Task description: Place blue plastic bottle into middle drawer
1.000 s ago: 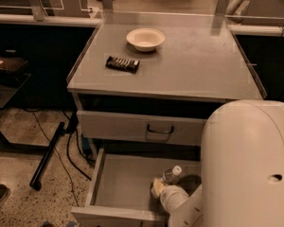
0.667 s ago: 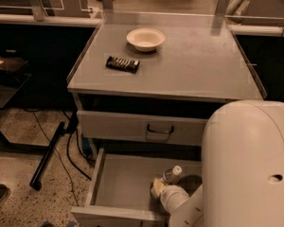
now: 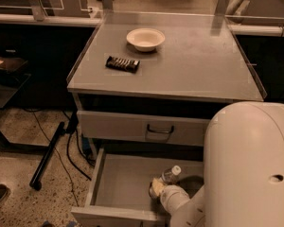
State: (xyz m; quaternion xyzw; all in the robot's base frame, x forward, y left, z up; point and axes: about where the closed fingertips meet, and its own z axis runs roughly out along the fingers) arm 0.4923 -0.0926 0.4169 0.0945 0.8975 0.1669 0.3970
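Note:
The middle drawer (image 3: pixel 118 183) is pulled out below the cabinet, a wide shallow grey tray with a bare floor. The blue plastic bottle (image 3: pixel 171 174) shows only its white cap and clear neck, inside the drawer towards its right side. My gripper (image 3: pixel 158 189) reaches down into the drawer right beside the bottle's lower part. My white arm covers the rest of the bottle and the drawer's right end.
A closed grey drawer front with a dark loop handle (image 3: pixel 160 129) sits above the open drawer. On the cabinet top stand a white bowl (image 3: pixel 145 38) and a dark wrapped snack bar (image 3: pixel 122 64). Cables and a black stand leg (image 3: pixel 47 155) lie on the floor at left.

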